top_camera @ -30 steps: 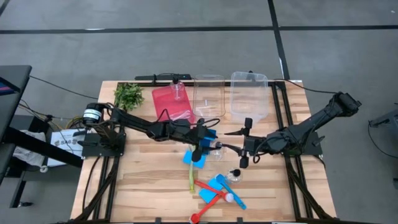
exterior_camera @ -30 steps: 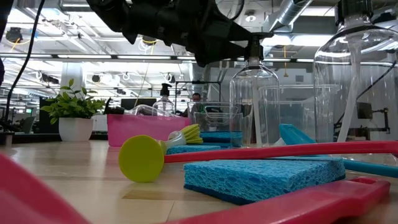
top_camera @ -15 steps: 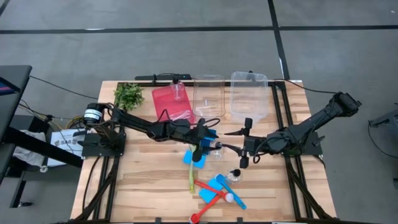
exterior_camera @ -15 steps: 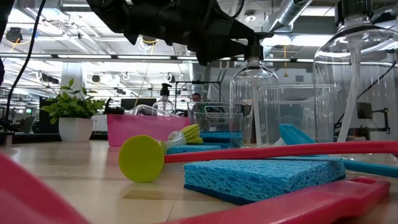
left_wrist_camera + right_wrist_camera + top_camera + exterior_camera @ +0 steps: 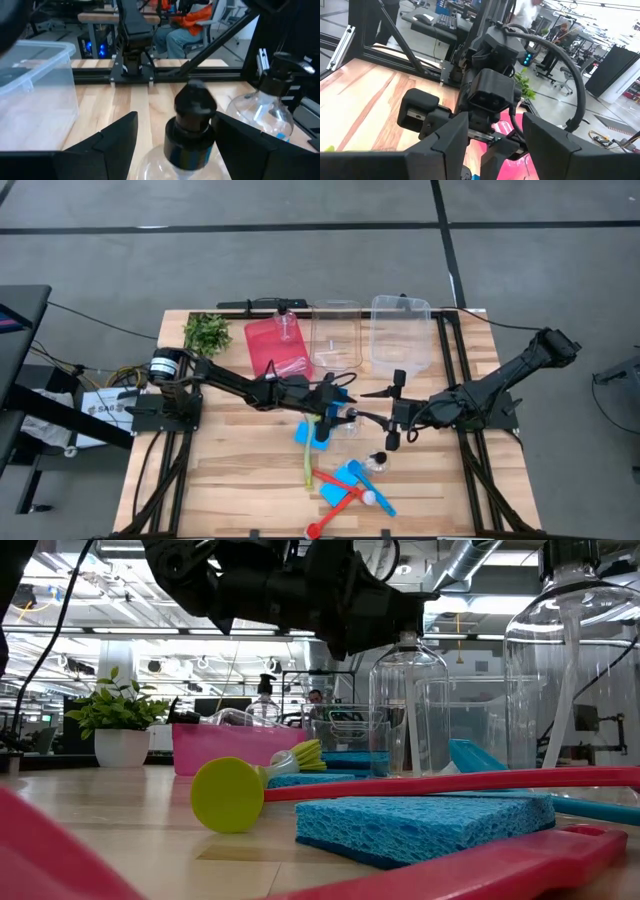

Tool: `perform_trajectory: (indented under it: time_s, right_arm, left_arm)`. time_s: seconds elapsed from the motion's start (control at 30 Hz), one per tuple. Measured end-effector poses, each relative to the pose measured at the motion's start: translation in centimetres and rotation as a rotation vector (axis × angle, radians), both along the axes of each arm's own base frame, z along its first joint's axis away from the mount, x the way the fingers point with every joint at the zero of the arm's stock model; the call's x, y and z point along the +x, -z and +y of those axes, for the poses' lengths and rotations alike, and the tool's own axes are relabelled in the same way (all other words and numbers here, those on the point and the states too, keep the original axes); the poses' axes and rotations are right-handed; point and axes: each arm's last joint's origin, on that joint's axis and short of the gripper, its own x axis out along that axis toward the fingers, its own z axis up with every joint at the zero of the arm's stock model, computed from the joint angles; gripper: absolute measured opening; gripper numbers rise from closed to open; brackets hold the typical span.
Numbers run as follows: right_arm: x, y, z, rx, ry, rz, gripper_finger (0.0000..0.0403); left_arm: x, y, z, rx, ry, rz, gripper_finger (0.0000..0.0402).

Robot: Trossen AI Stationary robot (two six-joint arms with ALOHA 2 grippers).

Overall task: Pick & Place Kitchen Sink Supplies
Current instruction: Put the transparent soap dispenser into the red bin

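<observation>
A small clear bottle (image 5: 347, 423) with a black pump top (image 5: 192, 107) stands upright mid-table. My left gripper (image 5: 335, 412) is open around it, one finger on each side of the black collar (image 5: 189, 145). My right gripper (image 5: 394, 412) hovers open just to the bottle's right, holding nothing. A second bottle (image 5: 378, 462) stands nearer the table's front edge. Blue sponges (image 5: 305, 432) (image 5: 340, 480) lie flat on the table. A yellow-green brush (image 5: 308, 462), a red brush (image 5: 335, 502) and a blue brush (image 5: 375, 498) also lie flat there. My left gripper stands with its fingers (image 5: 120, 137) on both sides of the bottle's collar (image 5: 189, 145), coming level from the table's left. The bottle stands upright on the table. I cannot tell whether either finger touches the collar.
A red bin (image 5: 275, 345) at the far side holds another bottle (image 5: 288, 328). Beside it are two clear bins (image 5: 335, 335) (image 5: 400, 330), and a leafy plant (image 5: 207, 332) stands at the far left. People sit at desks beyond the table.
My left arm has reached a little farther toward the table's right. Its gripper now stands around the bottle's pump top, where before it was just short of it. The bottle has stayed in place.
</observation>
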Motion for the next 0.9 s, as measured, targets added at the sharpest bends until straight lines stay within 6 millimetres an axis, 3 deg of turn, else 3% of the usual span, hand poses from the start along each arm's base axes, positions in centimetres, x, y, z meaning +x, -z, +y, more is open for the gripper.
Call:
perform_trajectory:
  time_s: [0.27, 0.4, 0.6, 0.9]
  right_arm:
    - [0.00, 0.00, 0.00, 0.000, 0.000, 0.000, 0.0182]
    - [0.00, 0.00, 0.00, -0.001, 0.000, 0.000, 0.0182]
    - [0.00, 0.00, 0.00, -0.002, 0.000, 0.000, 0.0182]
    - [0.00, 0.01, 0.00, -0.002, 0.000, 0.001, 0.0182]
  left_arm:
    - [-0.01, -0.19, 0.00, -0.004, -0.001, -0.012, 0.0251]
    - [-0.01, -0.20, 0.00, -0.005, -0.001, -0.013, 0.0215]
    - [-0.01, -0.24, -0.01, -0.005, -0.001, -0.016, 0.0125]
    - [-0.01, -0.50, 0.02, -0.005, -0.010, -0.034, 0.0115]
